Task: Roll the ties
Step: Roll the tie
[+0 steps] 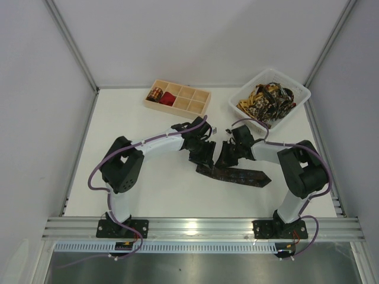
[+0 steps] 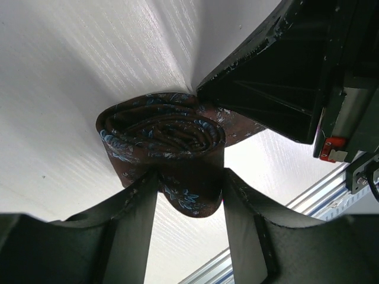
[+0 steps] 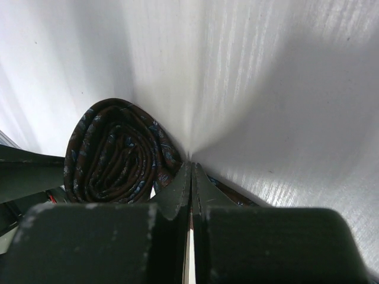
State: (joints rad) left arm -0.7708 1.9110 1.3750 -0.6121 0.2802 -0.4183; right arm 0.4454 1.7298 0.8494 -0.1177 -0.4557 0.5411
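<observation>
White counter [image 1: 148,189], centre: dark brown tie [image 1: 240,175] partly rolled, coil [image 2: 163,130] between both arms, flat tail running right. Left pincer [image 2: 189,177] part-open, fingers clasping the coil. Right pincer [image 3: 190,177] fully closed, tip just beside coil.

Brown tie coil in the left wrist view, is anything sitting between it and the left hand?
Nothing visible does. The brown tie coil is right at the left hand, and its lower fold fills the gap between the fingers. The shut right hand sits against the coil's far side, not in between.
</observation>
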